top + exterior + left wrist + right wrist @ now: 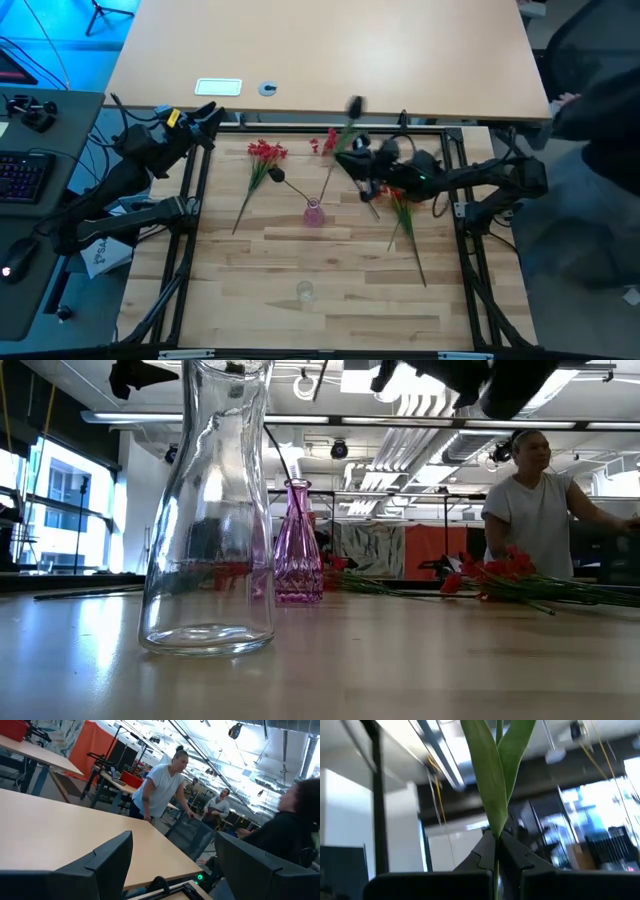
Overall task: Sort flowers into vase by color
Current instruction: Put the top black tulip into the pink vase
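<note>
My right gripper [350,158] is above the table's far middle, shut on a green-stemmed flower with a dark head [354,104]. Its leaves [495,775] fill the right wrist view. A pink vase [314,212] stands mid-table with one dark-headed flower [276,174] sticking out of it. A clear vase [305,292] stands nearer, large in the low view [210,510]. Red flowers lie flat on the table: one bunch far left [265,151], one beside my gripper [325,143], one under the right arm [402,205]. My left gripper [205,115] waits open at the far-left corner. My right gripper [496,845] pinches the flower's thin green stem [496,862] between its two fingers, just below where the leaves spread. The fingers point up toward the ceiling and the flower stands above them, lifted clear of the table, its dark head toward the far edge.
A tan tabletop [330,50] lies beyond the far edge. A person [535,510] stands behind the table and another sits at the right [600,140]. Bare wood [380,310] lies right of the clear vase along the near edge.
</note>
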`<state>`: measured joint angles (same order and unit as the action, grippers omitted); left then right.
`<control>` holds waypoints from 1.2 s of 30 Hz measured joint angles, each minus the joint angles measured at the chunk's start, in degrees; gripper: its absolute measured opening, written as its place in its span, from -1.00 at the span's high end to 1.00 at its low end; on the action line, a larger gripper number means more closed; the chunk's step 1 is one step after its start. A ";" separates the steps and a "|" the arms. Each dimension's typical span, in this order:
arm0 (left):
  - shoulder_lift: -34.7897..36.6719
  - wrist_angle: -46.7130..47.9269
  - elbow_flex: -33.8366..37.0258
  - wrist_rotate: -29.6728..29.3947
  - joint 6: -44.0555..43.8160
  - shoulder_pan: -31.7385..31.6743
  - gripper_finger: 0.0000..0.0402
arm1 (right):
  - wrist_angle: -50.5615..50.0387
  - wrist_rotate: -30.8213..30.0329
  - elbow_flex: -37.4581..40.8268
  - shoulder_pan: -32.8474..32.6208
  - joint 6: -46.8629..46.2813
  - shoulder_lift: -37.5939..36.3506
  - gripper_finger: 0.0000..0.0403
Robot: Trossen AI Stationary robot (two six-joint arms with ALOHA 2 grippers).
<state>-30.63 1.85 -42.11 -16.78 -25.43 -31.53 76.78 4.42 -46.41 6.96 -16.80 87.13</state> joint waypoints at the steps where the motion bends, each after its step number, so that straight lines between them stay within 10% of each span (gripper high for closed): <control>1: 0.00 0.00 0.00 0.00 0.02 0.00 -0.35 | 1.34 -0.05 0.63 -0.05 0.80 -0.22 1.00; 36: -0.66 0.09 0.01 0.15 -3.48 0.04 -0.35 | -14.19 -4.82 -4.37 -2.53 16.40 11.24 1.00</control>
<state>-31.29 1.93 -42.10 -16.62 -28.92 -31.48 62.59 -0.39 -50.78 4.43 -0.40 98.37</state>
